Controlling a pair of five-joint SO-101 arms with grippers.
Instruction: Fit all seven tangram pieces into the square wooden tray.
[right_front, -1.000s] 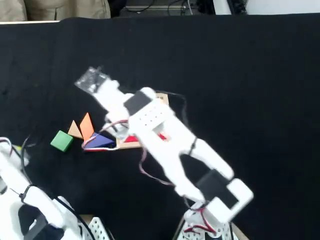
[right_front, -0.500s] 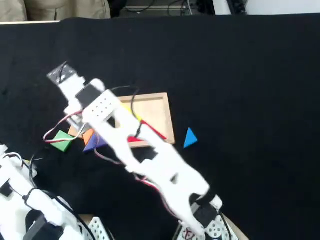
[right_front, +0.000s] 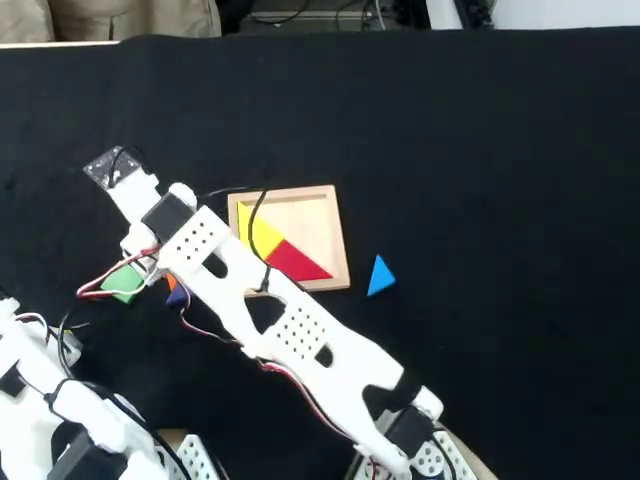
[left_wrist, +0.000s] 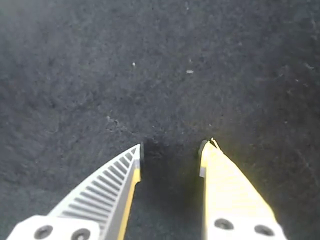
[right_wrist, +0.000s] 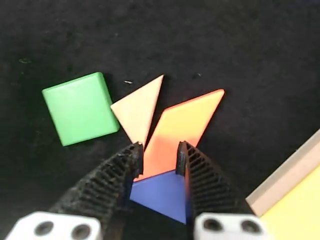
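The square wooden tray (right_front: 335, 235) lies mid-table and holds a yellow piece (right_front: 262, 233) and a red triangle (right_front: 298, 262). A light blue triangle (right_front: 380, 276) rests on the cloth just right of the tray. Left of the tray lie a green square (right_wrist: 80, 115), a pale orange triangle (right_wrist: 137, 107), an orange parallelogram (right_wrist: 187, 122) and a dark blue triangle (right_wrist: 160, 195). My right gripper (right_wrist: 157, 150) is open, its fingertips either side of the parallelogram's near end. The right arm (right_front: 250, 300) hides most of these pieces from above. My left gripper (left_wrist: 172, 150) is open over bare cloth.
The left arm (right_front: 50, 400) sits at the near left corner of the table. Black cloth (right_front: 480, 150) covers the whole table, with free room to the right and at the back. The tray's edge (right_wrist: 287, 172) lies close beside my right gripper.
The right arm has swung left from over the tray to the loose pieces beside it. The tray and the light blue triangle are now uncovered.
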